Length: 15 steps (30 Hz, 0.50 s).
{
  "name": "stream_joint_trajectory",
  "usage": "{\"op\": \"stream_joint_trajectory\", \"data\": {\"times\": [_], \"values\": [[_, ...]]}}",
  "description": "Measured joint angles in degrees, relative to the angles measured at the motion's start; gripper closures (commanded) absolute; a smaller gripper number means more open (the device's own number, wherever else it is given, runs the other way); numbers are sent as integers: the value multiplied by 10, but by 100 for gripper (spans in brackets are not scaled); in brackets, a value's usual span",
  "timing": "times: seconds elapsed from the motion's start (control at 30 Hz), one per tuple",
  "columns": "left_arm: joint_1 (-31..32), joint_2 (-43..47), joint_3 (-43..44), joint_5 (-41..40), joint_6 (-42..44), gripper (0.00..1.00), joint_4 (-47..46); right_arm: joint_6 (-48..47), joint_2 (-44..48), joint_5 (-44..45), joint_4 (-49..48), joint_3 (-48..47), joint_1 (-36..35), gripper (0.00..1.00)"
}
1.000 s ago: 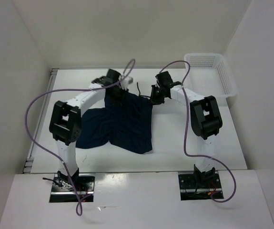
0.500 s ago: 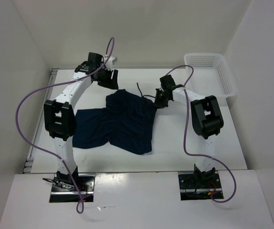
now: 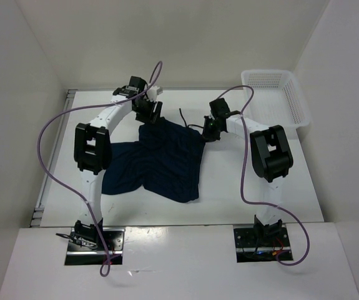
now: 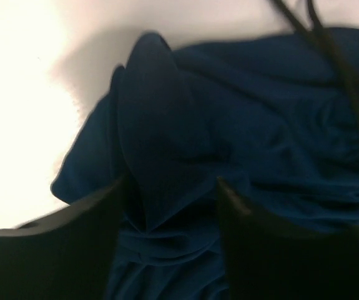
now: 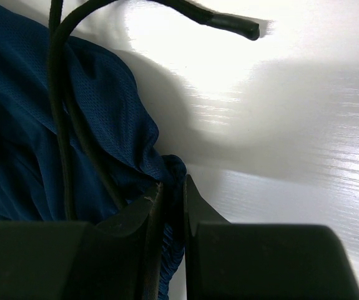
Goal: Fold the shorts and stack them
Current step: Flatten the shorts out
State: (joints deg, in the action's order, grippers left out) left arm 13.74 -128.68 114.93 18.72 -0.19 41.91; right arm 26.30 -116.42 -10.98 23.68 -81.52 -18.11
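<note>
The shorts (image 3: 160,159) lie spread mid-table (image 3: 260,181), unfolded, waist to the right. My right gripper (image 5: 172,187) is clenched on the far-right waist corner. My left gripper (image 4: 170,184) straddles the far-left corner, jaws apart. Next, I judge: pinch left, then pull the left corner out to the far left.

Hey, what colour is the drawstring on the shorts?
Black; the drawstring shows best in the right wrist view, against the navy shorts.
</note>
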Motion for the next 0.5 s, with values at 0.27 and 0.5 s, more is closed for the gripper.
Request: {"op": "stream_joint_trajectory", "data": {"times": [0.27,0.5], "values": [[8,-6,-5,-7,-1,99,21,0,3,3,0,0,2,100],[-17,2,3,-54,0,100,7,-12,34,20,1,0,16,100]]}}
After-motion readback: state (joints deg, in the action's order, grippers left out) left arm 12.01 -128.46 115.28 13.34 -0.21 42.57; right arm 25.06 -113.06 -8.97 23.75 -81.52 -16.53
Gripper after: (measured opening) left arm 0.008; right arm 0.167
